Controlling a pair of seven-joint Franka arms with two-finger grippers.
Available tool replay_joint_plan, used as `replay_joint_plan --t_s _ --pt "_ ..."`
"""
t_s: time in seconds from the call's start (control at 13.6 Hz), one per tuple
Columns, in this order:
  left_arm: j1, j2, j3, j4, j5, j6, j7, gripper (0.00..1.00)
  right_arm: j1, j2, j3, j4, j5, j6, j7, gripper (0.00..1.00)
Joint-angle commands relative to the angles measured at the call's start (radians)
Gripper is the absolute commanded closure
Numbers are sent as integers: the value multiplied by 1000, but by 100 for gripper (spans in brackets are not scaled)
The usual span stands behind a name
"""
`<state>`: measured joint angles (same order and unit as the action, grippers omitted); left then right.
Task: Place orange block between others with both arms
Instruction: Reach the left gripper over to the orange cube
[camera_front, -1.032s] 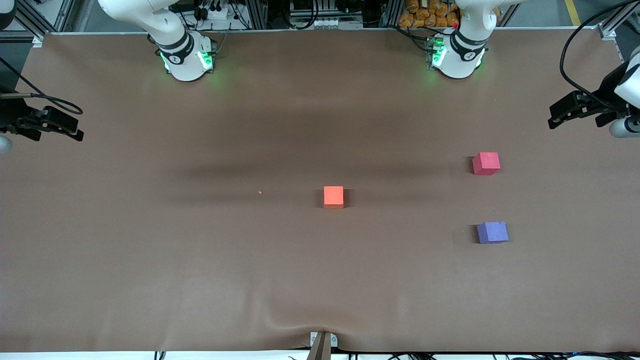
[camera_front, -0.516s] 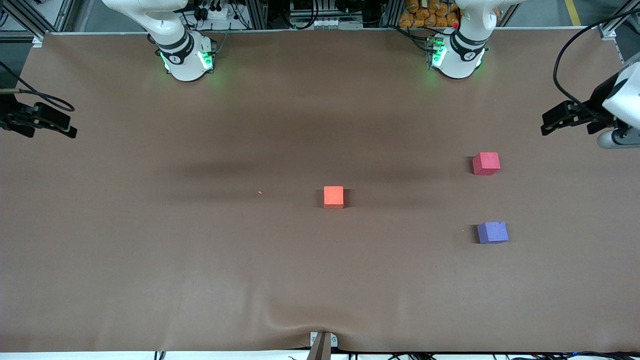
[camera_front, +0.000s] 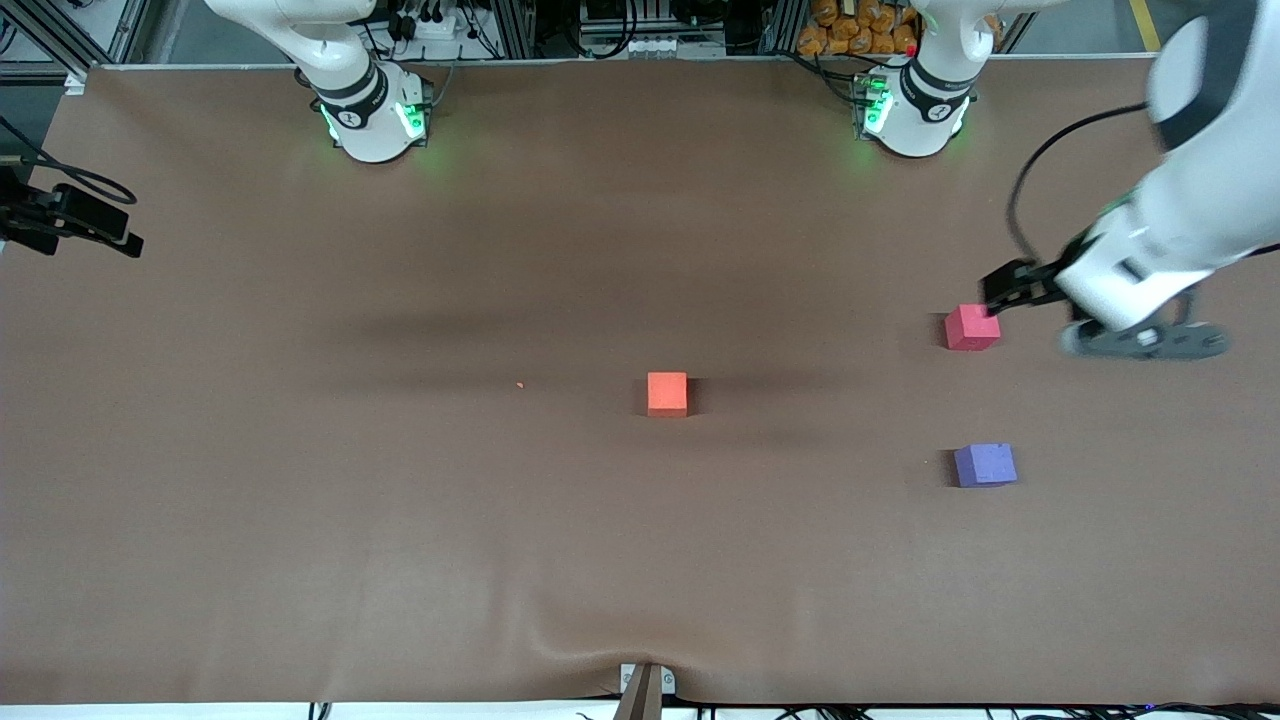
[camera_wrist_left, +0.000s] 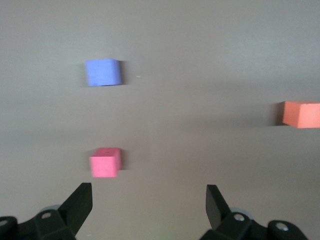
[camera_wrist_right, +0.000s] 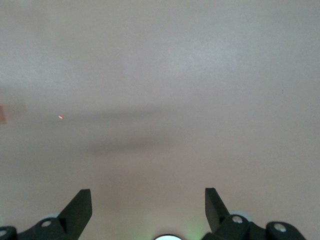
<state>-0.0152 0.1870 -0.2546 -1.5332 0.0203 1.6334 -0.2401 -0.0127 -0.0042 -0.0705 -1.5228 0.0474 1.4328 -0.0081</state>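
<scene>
Both arms (camera_front: 1190, 230) are glossy white with black bands at the joints. Their round bases (camera_front: 375, 115) glow green beside small round black markings. Black cables (camera_front: 1040, 170) loop to black grippers with tapered fingers (camera_wrist_left: 80, 202).

We see the orange block (camera_front: 667, 393), a small matte cube, resting flat near the bench's middle. The red-pink cube (camera_front: 972, 327) sits toward the left arm's end, at about two o'clock from the orange one. The purple-blue cube (camera_front: 985, 465) lies at six o'clock from the red-pink one, nearer the front camera, well apart.
</scene>
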Motion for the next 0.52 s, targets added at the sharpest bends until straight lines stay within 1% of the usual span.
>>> replay_joint_plan --t_s 0.0,0.07,0.29,0.44 --pt "-99 110 3 50 15 72 -152 0 -32 -26 26 -2 -23 -26 39 0" --pt "-138 150 3 71 15 98 -188 0 -30 -29 27 -2 -24 -35 54 0" --pt "-250 270 6 163 13 118 -322 0 -30 -31 28 41 -23 -37 65 0" --pt "-328 331 12 179 13 181 -416 0 -29 -30 29 52 -27 -40 62 0"
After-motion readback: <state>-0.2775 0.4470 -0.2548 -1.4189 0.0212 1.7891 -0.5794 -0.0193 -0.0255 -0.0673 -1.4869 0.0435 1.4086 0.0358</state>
